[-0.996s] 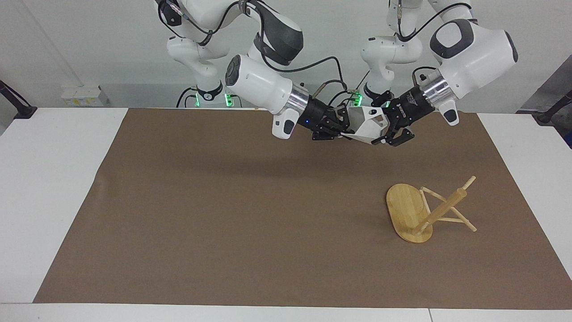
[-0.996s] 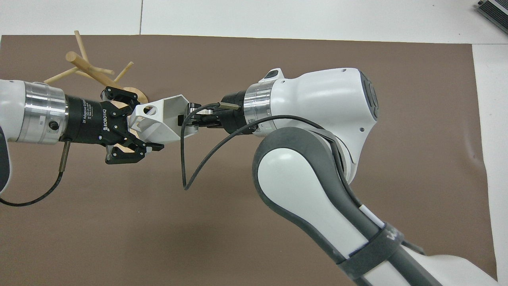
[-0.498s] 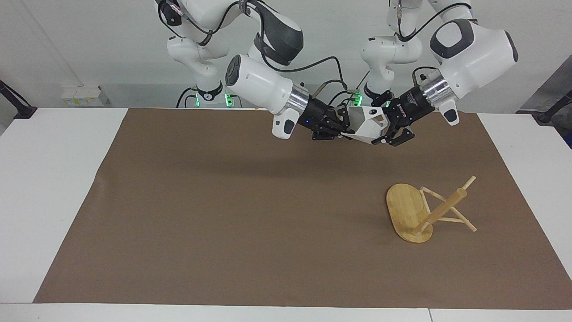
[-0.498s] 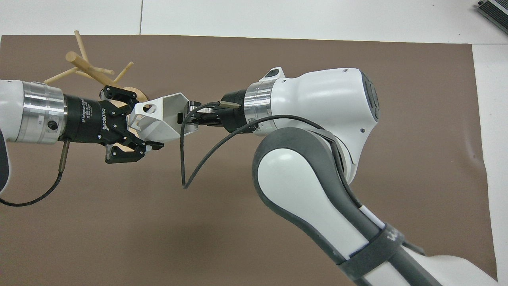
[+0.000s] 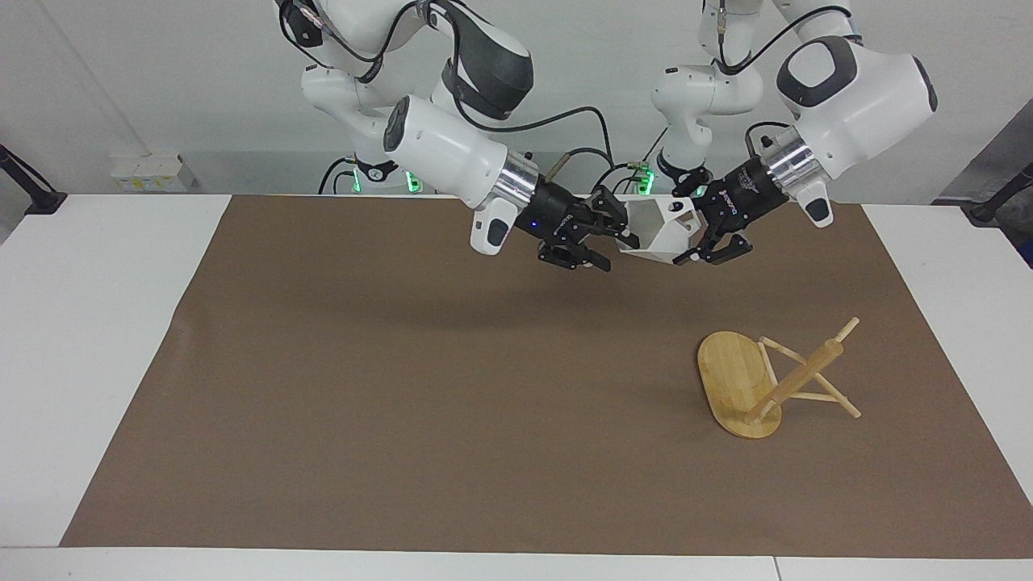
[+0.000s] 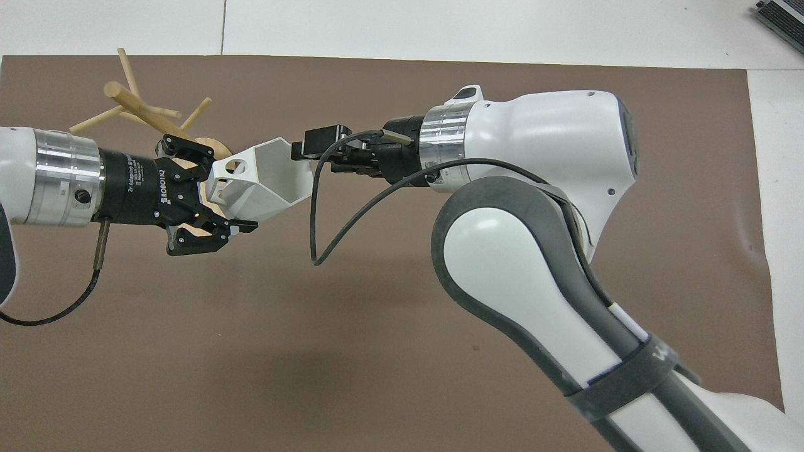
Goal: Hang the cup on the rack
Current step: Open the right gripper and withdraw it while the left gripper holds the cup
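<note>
Above the brown mat, toward the robots' end of the table, the white faceted cup hangs in the air on its side, its open mouth turned toward the right gripper. The left gripper is clamped on the cup at its handle end, where the round hole shows in the overhead view. The right gripper's fingers stand apart beside the cup's rim, not pinching it. The bamboo rack sits tilted on the mat toward the left arm's end, farther from the robots than the cup, its post and pegs leaning away from its oval base.
</note>
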Robot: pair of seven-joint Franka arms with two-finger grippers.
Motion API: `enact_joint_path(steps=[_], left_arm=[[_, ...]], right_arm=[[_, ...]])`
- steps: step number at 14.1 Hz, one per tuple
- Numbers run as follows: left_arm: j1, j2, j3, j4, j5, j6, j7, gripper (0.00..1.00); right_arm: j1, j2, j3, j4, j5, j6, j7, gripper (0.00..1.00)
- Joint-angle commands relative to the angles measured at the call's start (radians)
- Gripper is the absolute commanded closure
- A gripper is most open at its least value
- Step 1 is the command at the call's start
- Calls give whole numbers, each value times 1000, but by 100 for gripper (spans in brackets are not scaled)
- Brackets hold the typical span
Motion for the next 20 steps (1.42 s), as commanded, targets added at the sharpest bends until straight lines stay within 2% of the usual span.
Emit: enact_joint_path(steps=[1,3,5,14,16,20], left_arm=[[-6,-25,6,-29,-16,20,-11,100],[-6,-23,8,-32,-14,44,-28,100],[-4,-23,8,-36,-11,77,-55,100],[4,-27,9,-144,2,337,-208,100],[5,-10,11,-162,9,382,-244,100],[4,12,9,-191,30,454,-301,100]], right_arm=[[-32,-21,1,3,2,8,7,0],[-65,-49,-42,-25,-46,-1,20,0],[-101,-53,-80,-25,-233,-24,38,0],[-296,-84,-96,-9,-862,-292,47,0],[-331,-99,-99,-2,-907,-399,46,0],[-391,-127,-106,81,-935,-651,43,0]])
